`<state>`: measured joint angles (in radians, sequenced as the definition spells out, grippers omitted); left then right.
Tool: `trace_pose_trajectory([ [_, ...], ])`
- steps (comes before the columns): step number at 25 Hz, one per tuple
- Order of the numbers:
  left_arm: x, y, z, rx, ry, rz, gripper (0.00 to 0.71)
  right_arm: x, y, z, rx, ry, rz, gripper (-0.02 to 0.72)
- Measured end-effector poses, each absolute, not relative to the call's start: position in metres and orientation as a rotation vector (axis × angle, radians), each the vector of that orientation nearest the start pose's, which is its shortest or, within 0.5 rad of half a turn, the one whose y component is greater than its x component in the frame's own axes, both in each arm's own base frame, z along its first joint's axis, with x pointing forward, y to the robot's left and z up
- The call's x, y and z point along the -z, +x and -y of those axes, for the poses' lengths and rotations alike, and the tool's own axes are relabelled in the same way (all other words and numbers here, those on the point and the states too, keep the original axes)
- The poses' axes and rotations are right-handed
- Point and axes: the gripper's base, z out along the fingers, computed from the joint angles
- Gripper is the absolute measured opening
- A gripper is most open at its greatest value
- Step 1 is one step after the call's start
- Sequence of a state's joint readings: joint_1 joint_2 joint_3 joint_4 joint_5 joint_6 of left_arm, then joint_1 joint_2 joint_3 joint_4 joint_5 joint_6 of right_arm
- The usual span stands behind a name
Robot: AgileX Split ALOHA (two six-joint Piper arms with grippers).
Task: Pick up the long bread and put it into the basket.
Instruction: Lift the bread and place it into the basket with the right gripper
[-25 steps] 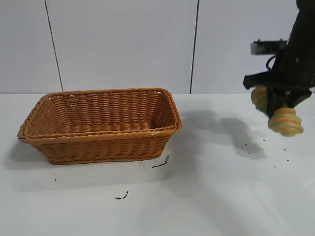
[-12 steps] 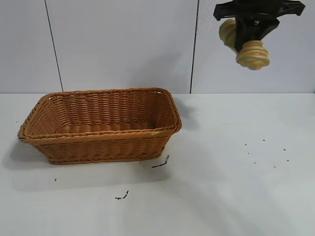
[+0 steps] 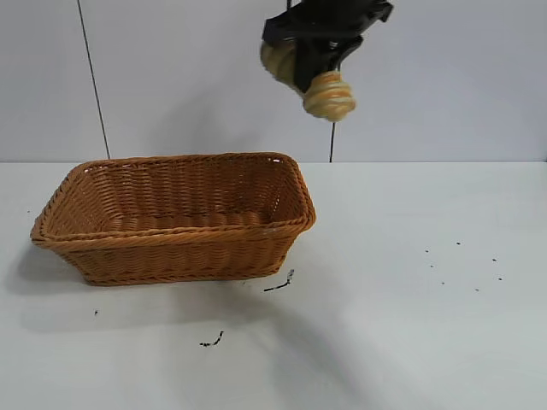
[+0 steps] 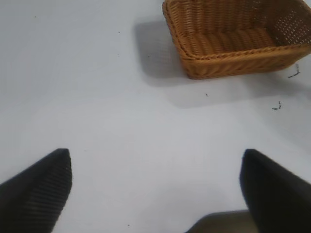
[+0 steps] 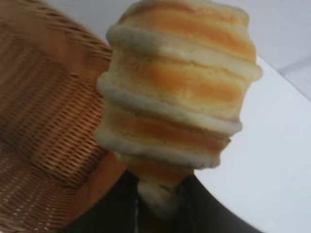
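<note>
While the right gripper (image 3: pixel 312 64) hangs at the top centre of the exterior frame, its jaws are clamped on the long bread (image 3: pixel 318 84), which slants down to the right with one ridged end poking out below the black fingers. Below and to the left, the basket (image 3: pixel 175 218) sits on the white tabletop (image 3: pixel 402 299), filling the left half of the frame, with a few dark specks near its front right corner. Seen from the left wrist, the left gripper (image 4: pixel 155 189) hovers over bare tabletop, its two dark fingertips (image 4: pixel 39 189) spread wide apart and holding nothing, the basket (image 4: pixel 233 43) at upper right.
</note>
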<state>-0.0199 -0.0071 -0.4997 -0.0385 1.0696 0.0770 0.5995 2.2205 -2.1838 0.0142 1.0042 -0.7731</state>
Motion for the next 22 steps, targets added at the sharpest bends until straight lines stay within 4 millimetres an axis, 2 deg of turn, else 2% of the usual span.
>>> trace_pose_trajectory([
  [3, -0.276, -0.006, 0.003, 0.01, 0.101, -2.043, 0.692, -0.277, 0.41, -0.302, 0.112, -1.789, -1.765, 0.097],
  [8, -0.276, -0.006, 0.003, 0.01, 0.101, -2.043, 0.692, -0.243, 0.415, -0.313, 0.174, -2.011, -1.602, 0.097],
  [15, -0.276, -0.006, 0.003, 0.01, 0.101, -2.043, 0.692, -0.181, 0.422, -0.323, 0.098, -2.101, -1.63, 0.097],
  [19, -0.276, -0.006, 0.003, 0.01, 0.101, -2.043, 0.692, -0.171, 0.423, -0.325, 0.076, -2.109, -1.646, 0.1],
  [22, -0.276, -0.006, 0.003, 0.01, 0.101, -2.043, 0.692, -0.171, 0.422, -0.326, 0.053, -2.097, -1.65, 0.165],
])
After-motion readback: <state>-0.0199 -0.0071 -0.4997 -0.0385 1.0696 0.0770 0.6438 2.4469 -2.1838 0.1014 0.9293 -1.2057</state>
